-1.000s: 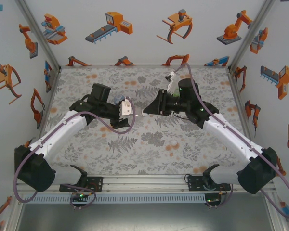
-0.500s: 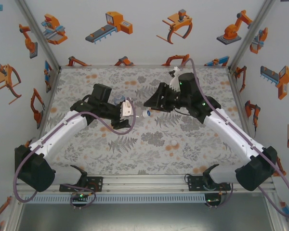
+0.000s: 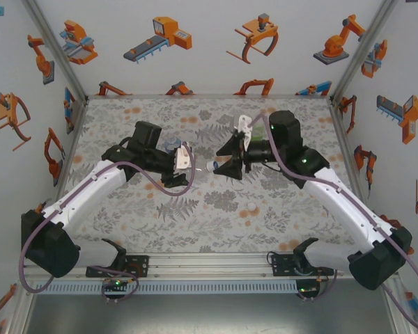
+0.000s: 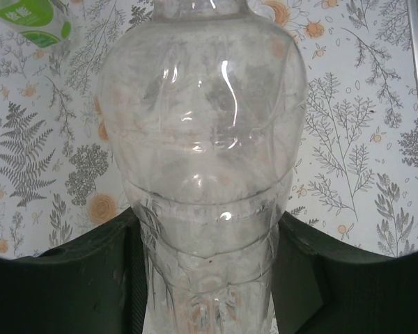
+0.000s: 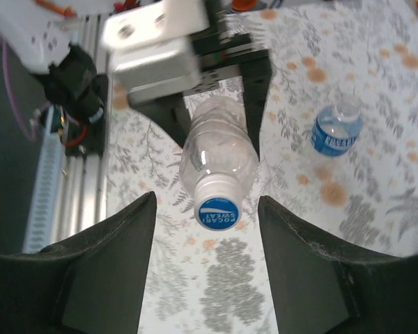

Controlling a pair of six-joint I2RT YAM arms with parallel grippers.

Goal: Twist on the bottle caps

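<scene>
Clear bottle (image 4: 202,174), capped, sits clamped in left end effector (image 4: 205,236).

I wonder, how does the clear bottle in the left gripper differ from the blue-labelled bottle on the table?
The clear bottle is held sideways off the table by the left gripper; the blue-labelled bottle rests free on it. The clear bottle wears a cap and no label; the blue-labelled bottle's neck looks open. Both are see-through plastic.
</scene>
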